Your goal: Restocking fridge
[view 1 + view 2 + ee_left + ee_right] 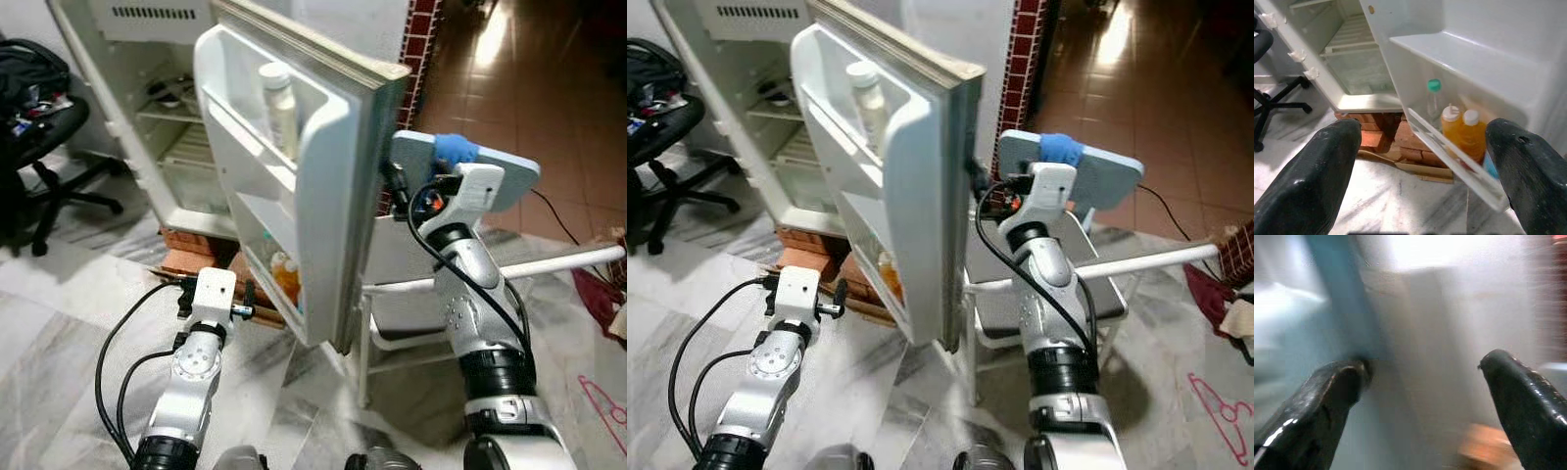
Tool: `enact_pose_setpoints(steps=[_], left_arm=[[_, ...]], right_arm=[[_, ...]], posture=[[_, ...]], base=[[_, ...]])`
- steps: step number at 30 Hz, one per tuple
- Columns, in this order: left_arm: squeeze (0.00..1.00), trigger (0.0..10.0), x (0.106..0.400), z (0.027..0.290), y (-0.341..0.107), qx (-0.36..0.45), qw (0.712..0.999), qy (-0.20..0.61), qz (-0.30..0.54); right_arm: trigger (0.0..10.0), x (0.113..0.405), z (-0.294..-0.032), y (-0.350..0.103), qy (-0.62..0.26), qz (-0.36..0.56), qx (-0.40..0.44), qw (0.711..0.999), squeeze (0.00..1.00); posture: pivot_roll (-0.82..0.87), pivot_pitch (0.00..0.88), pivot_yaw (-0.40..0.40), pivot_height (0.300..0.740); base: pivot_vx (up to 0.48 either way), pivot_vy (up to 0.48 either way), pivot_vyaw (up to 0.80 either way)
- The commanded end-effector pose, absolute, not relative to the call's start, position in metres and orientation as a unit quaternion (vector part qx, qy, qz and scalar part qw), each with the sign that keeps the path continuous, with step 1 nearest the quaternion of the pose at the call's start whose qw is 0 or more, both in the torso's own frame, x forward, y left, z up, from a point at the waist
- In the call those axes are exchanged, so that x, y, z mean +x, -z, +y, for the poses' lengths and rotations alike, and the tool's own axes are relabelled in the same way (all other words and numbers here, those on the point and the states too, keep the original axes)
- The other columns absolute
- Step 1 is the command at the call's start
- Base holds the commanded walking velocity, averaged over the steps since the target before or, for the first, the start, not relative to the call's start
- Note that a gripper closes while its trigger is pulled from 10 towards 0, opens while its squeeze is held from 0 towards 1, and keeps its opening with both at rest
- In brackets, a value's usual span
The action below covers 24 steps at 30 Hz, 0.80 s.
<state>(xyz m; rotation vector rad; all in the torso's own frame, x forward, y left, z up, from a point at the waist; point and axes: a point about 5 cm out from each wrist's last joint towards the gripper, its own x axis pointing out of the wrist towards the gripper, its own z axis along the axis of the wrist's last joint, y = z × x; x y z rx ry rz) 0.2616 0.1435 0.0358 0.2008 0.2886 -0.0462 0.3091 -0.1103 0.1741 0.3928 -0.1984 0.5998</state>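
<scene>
Fridge door [323,196]: swung open before me, white bottle [277,103] on upper shelf, orange bottles [1462,134] on lowest. My left gripper [1422,171]: low beside door, spread wide, empty. My right gripper [1422,387]: behind door's edge, spread, empty.

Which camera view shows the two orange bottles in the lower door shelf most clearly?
The left wrist view: both orange bottles stand close and sharp behind the shelf rail. The eye views give an orange glimpse; the right wrist view is blurred.
</scene>
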Motion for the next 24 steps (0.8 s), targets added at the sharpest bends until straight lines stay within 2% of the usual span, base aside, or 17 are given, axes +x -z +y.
enact_pose_setpoints(steps=[1,2,4,5,6,7,8,11,13,16,20,23,24], left_arm=[[0.00,10.0,0.261,0.146,-0.038,0.098,0.985,0.025,0.137],[0.00,10.0,0.261,0.144,-0.039,0.101,0.986,0.031,0.132],[0.00,10.0,0.261,0.142,-0.039,0.106,0.985,0.038,0.133],[0.00,10.0,0.261,0.142,-0.039,0.108,0.984,0.041,0.134],[0.00,10.0,0.262,0.140,-0.038,0.109,0.983,0.048,0.140],[0.00,10.0,0.262,0.140,-0.038,0.109,0.983,0.048,0.140],[0.00,10.0,0.262,0.138,-0.036,0.108,0.982,0.055,0.147],[0.00,10.0,0.262,0.138,-0.035,0.106,0.980,0.058,0.156],[0.00,10.0,0.261,0.150,-0.035,0.089,0.982,0.017,0.164],[0.00,10.0,0.260,0.162,-0.035,0.090,0.983,-0.016,0.162],[0.00,10.0,0.250,0.198,-0.035,0.108,0.976,-0.097,0.162],[0.00,10.0,0.241,0.213,-0.030,0.119,0.970,-0.122,0.174],[0.00,10.0,0.234,0.220,-0.025,0.114,0.966,-0.134,0.190]], right_arm=[[10.0,0.288,-0.085,-0.196,-0.417,-0.119,0.212,0.876,0.00],[10.0,0.271,-0.081,-0.198,-0.471,-0.111,0.220,0.847,0.00],[10.0,0.261,-0.083,-0.195,-0.495,-0.103,0.224,0.833,0.00],[10.0,0.261,-0.086,-0.190,-0.484,-0.096,0.214,0.843,0.00],[10.0,0.270,-0.094,-0.174,-0.437,-0.076,0.184,0.877,0.00],[10.0,0.270,-0.094,-0.174,-0.437,-0.076,0.184,0.877,0.00],[10.0,0.278,-0.101,-0.161,-0.397,-0.061,0.164,0.901,0.00],[10.0,0.282,-0.111,-0.156,-0.362,-0.051,0.158,0.917,0.00],[10.0,0.295,-0.124,-0.144,-0.278,-0.031,0.117,0.953,0.00],[10.0,0.298,-0.127,-0.142,-0.262,-0.027,0.100,0.960,0.00],[10.0,0.310,-0.128,-0.146,-0.214,-0.035,0.096,0.972,0.00],[10.0,0.320,-0.116,-0.152,-0.208,-0.050,0.105,0.971,0.00],[10.0,0.323,-0.101,-0.159,-0.234,-0.058,0.117,0.963,0.00]], posture=[[0.02,0.000,0.023,0.740],[0.02,0.000,0.023,0.740],[0.01,0.000,0.026,0.740],[0.01,0.000,0.029,0.740],[0.01,0.000,0.034,0.740],[0.01,0.000,0.034,0.740],[0.01,0.000,0.037,0.740],[0.00,0.000,0.041,0.740],[0.01,0.000,0.044,0.740],[0.02,0.000,0.040,0.740],[0.05,0.000,0.027,0.740],[0.06,0.000,0.021,0.740],[0.08,0.000,0.016,0.740]], base=[[0.000,0.000,0.00],[0.000,0.000,0.00],[0.000,0.000,0.00],[0.000,0.000,0.00],[0.000,0.000,0.00],[0.000,0.000,0.00],[0.000,0.000,0.00],[0.000,0.000,0.00],[0.000,0.000,0.00],[0.000,0.000,0.00],[0.000,0.000,0.00],[0.000,0.000,0.00],[0.000,0.000,0.00]])
